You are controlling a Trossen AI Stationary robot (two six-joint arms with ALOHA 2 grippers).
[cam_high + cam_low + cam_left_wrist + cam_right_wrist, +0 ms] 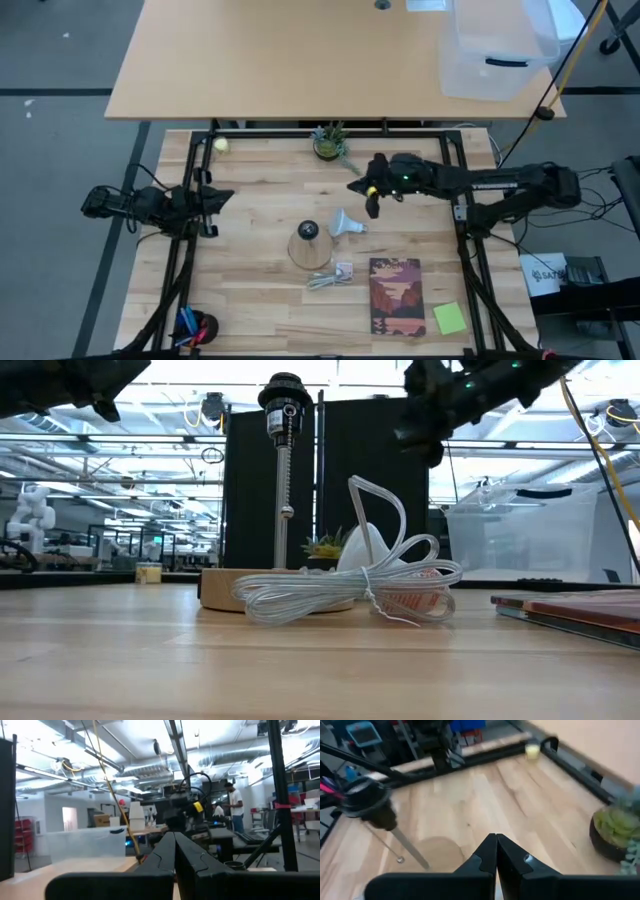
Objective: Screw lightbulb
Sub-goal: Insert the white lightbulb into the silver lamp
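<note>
Overhead: white lightbulb (346, 224) lying on its side on the light wooden tabletop (260, 195), not grasped, globe end just beside the round wooden lamp base (311, 249) with its upright rod and black socket (308, 230). Right gripper (372, 203) hovering above the tabletop, fingers clenched together on nothing, bulb a little beyond and below the fingertips, toward the lamp base. Left gripper (222, 196) parked at the left frame edge, fingers likewise pressed shut and empty, well apart from the bulb. Coiled clear lamp cord (345, 588) heaped in front of the base, between it and a picture book (396, 294); small potted plant (331, 143) on the far side of the right fingers. From the right wrist, socket (367, 802) tall on its thin rod, off to one side of the closed fingers (485, 860). Step in hand, by judgement: reaching for the bulb. Best done by spreading the right fingers before descending, closing gently across the frosted globe rather than the neck, leaving the screw end free. Likely to roll if nudged. Afterwards, lifting clear of the cord, turning the screw end downward, centring squarely over the socket before twisting, with the left fingers possibly steadying the base.
</note>
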